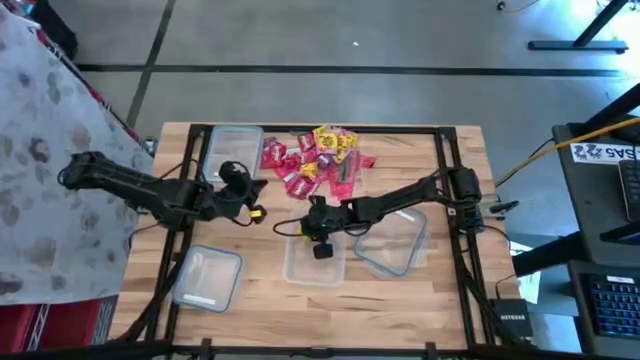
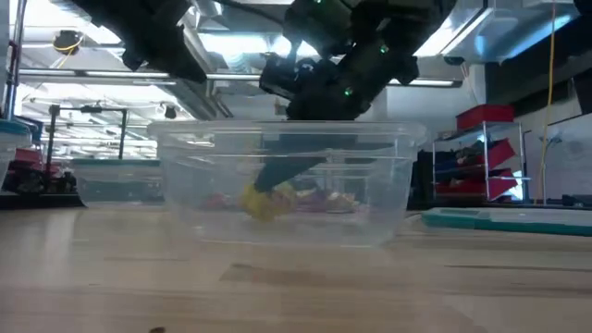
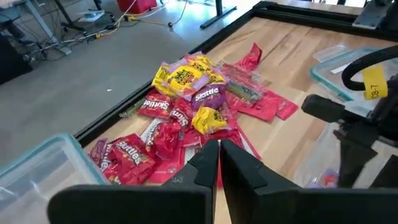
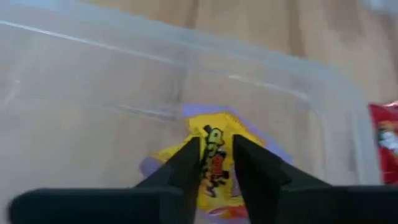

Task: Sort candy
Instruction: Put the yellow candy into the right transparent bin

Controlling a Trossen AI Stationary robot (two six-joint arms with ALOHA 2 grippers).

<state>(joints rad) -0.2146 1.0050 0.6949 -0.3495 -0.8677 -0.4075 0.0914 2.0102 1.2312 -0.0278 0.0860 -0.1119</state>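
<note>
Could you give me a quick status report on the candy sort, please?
Right gripper over centre tub, fingers on yellow candy. Left gripper shut, empty, beside candy pile. Nothing in the way.

Red, yellow, purple candy (image 3: 199,112)

Right claw (image 4: 216,163) pinched (left claw (image 3: 219,163) closed)

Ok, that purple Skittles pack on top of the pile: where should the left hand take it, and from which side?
Pinch the purple pack across its puffed middle, coming straight down from above. It lies topmost and face up on the candy pile, with yellow packs crowding its edges, so a side approach would likely snag neighbours. The left hand sits just short of the pile.
</note>
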